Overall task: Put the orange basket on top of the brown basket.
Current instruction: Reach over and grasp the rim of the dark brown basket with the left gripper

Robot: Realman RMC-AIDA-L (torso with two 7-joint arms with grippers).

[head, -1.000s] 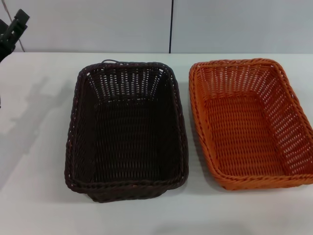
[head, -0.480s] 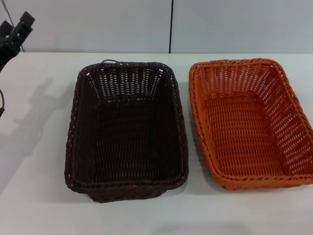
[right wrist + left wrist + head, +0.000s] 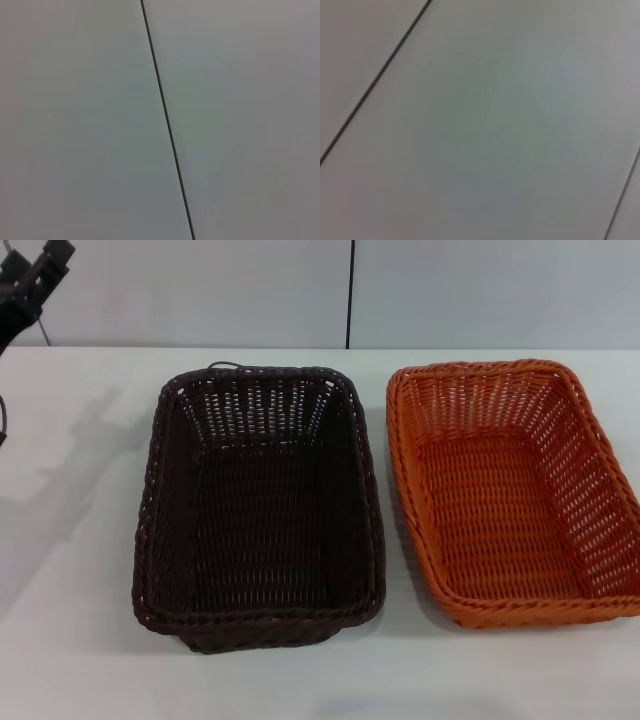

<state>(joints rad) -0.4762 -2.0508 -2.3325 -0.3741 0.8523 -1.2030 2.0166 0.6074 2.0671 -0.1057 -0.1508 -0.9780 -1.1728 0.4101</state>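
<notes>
Orange basket (image 3: 512, 490) sits on the white bench (image 3: 70, 540) at the robot's right, upright, open side up, w/ nothing inside it. Its near rim lies toward the front of the bench and its right edge runs out of the head view. Just beside it, on its left, stands the brown basket (image 3: 258, 505), also upright and w/ nothing inside; a narrow strip of bench shows between the two, so they are apart, not touching. Both lie roughly parallel, long sides running away from the robot, and look about the same size (brown one seems a bit deeper, its walls steeper). Orange is not on top of brown: each rests on the bench by itself.

Behind the bench is a pale wall w/ a dark vertical seam (image 3: 351, 292) above the gap between the baskets.

Left end effector (image 3: 35, 278) shows only at the far upper left corner of the head view, raised above the bench's back edge, well apart from both baskets, casting a soft shadow on the bench left of the brown basket. It is released; only dark parts of it are seen, and nothing is seen in it.

Right arm and its end effector are not in view anywhere. Both wrist views show just pale panels w/ thin dark seams (image 3: 165, 120), no baskets.
</notes>
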